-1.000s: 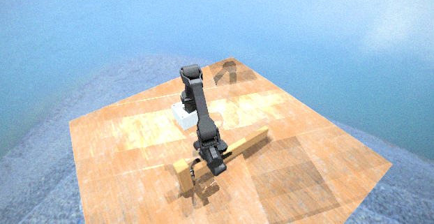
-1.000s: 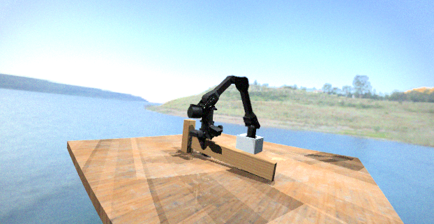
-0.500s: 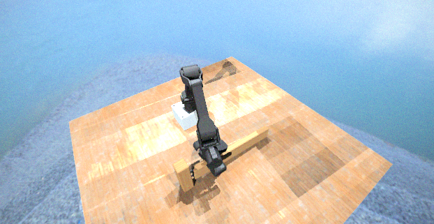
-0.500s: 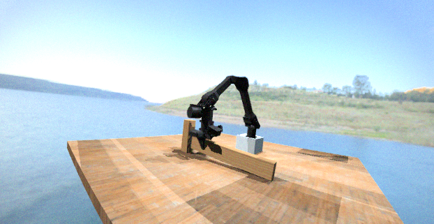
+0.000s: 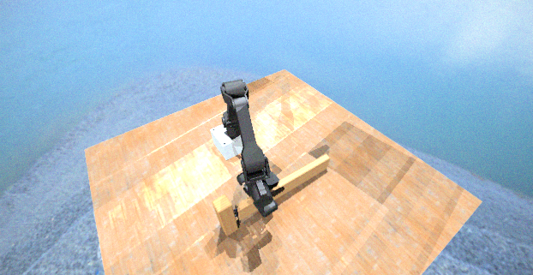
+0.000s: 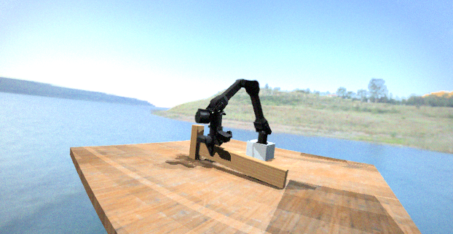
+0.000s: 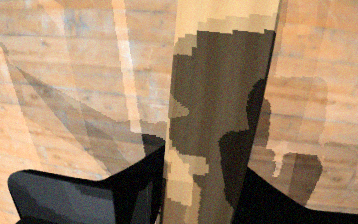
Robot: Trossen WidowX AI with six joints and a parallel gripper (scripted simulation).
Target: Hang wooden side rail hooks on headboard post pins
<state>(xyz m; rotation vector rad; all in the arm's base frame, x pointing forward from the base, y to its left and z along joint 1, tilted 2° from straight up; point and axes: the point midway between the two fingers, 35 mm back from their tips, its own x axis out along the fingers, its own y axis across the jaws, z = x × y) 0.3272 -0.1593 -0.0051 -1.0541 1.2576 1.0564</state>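
The wooden side rail [image 5: 305,175] [image 6: 251,166] [image 7: 220,75] slants down from the post, with its far end on the table. The headboard post [image 5: 225,216] [image 6: 194,143] stands upright at the rail's near end. Dark steel hooks [image 5: 236,216] show at that end, right at the post's face; whether they sit on the pins inside the slot cannot be told. My gripper [image 5: 261,195] [image 6: 212,147] [image 7: 195,151] is shut on the rail near its hook end, one finger on each side in the wrist view.
The arm's white base block [image 5: 227,144] [image 6: 261,151] stands behind the rail on the wooden table [image 5: 141,176] [image 6: 153,183]. The arm arches from it over to the rail. Shadows of the arm fall around the post and rail.
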